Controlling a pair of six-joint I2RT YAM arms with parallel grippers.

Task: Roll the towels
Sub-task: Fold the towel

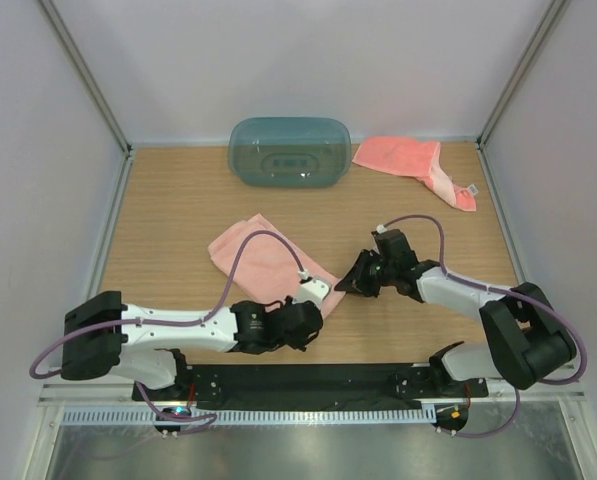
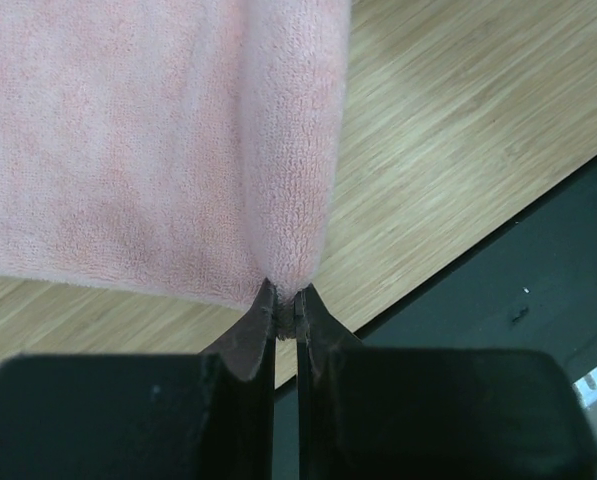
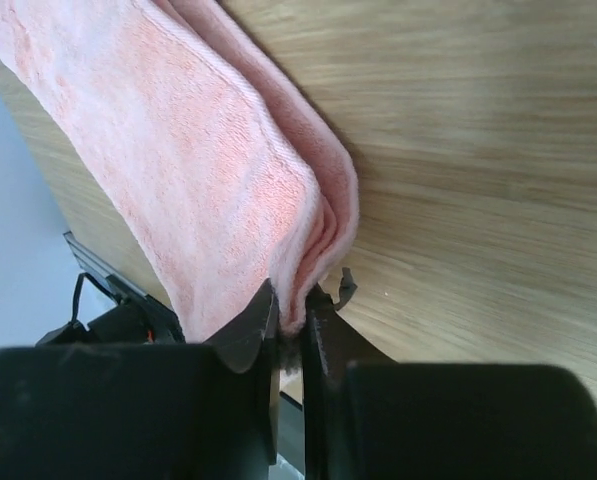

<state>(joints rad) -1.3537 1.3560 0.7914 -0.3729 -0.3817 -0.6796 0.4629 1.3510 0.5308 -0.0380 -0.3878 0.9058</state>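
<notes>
Two towels from above: the light pink towel (image 1: pixel 258 250) lies central on the bench (image 1: pixel 168 200), the coral towel (image 1: pixel 410 158) crumpled at back right beside a teal tub (image 1: pixel 288 152). The left claw (image 1: pixel 321 292) and right claw (image 1: pixel 342 284) meet at the pink one's near end, probably to start the roll; bare wood beyond gives room. Left wrist: claw clenched on a folded corner, black base plate (image 2: pixel 518 270) close behind. Right wrist: claw nipping the layered edge.

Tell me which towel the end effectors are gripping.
The paler pink towel at mid-table: the left end effector and right end effector each pinch an edge. The coral towel lies untouched by the teal bin.
</notes>
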